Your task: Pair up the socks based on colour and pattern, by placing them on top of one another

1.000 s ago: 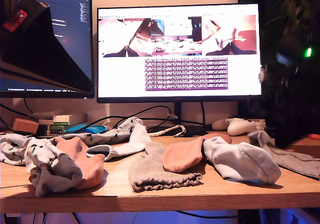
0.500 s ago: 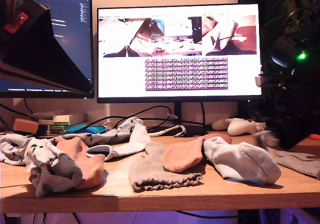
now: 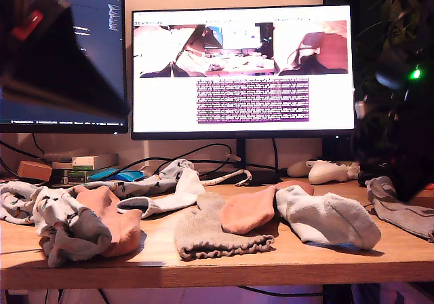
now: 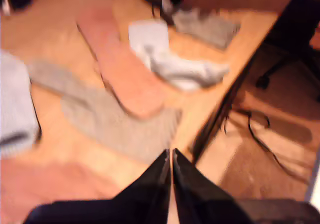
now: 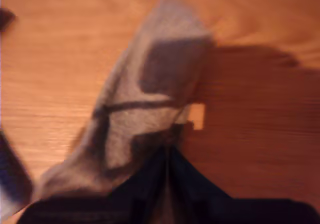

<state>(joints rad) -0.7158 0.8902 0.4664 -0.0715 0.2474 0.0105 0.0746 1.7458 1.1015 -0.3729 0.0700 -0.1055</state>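
grey sock [image 3: 401, 213] lay on the table [image 3: 285, 264] at the exterior view's right, one end bunched up | second gripper [image 5: 167, 156] was pinched shut on that end (view blurred) | second grey sock [image 3: 210, 235], pink sock [image 3: 248, 210] and pale ribbed sock [image 3: 332, 221] lay mid-table | first gripper [image 4: 171, 160] hung above them, jaws nearly together, holding nothing

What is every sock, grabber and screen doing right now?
Lone grey sock, lying at the exterior view's right, one end bunched up.
Frilly grey sock, flat, partly under a salmon sock.
Patterned sock, crumpled against a second salmon sock.
Monitor, switched on.
My first gripper, shut, holding nothing.
My second gripper, shut over the lone grey sock; grip unclear from blur.
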